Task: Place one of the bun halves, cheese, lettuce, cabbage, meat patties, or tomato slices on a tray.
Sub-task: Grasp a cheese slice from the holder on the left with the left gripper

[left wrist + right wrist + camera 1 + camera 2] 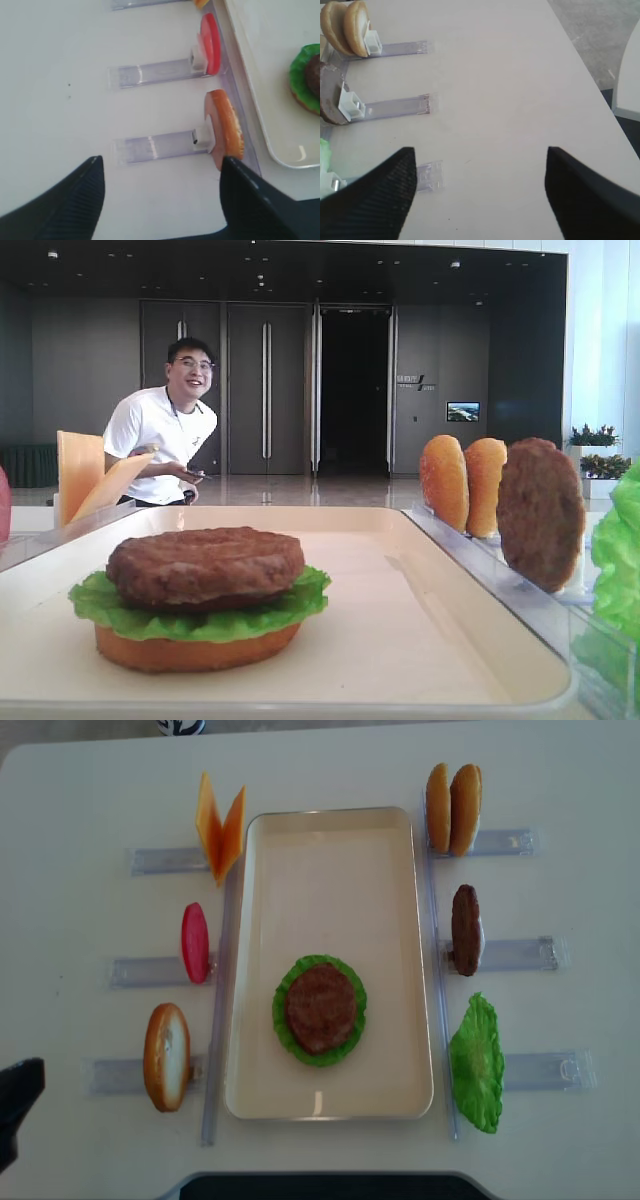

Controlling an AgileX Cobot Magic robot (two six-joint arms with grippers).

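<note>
Overhead and low table-level views share tray (pixel 330 830); wrists look down.

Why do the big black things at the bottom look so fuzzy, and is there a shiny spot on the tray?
Both wrist views sit so close that the right gripper and left gripper blur at the edges; in the overhead view, glare marks the tray near its front rim; in the low view, window light washes out the right side.

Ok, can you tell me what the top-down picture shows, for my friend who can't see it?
A cream tray holds a meat patty on lettuce. Left racks hold cheese, a red slice and a bun half; right racks hold two buns, a patty and lettuce.
</note>
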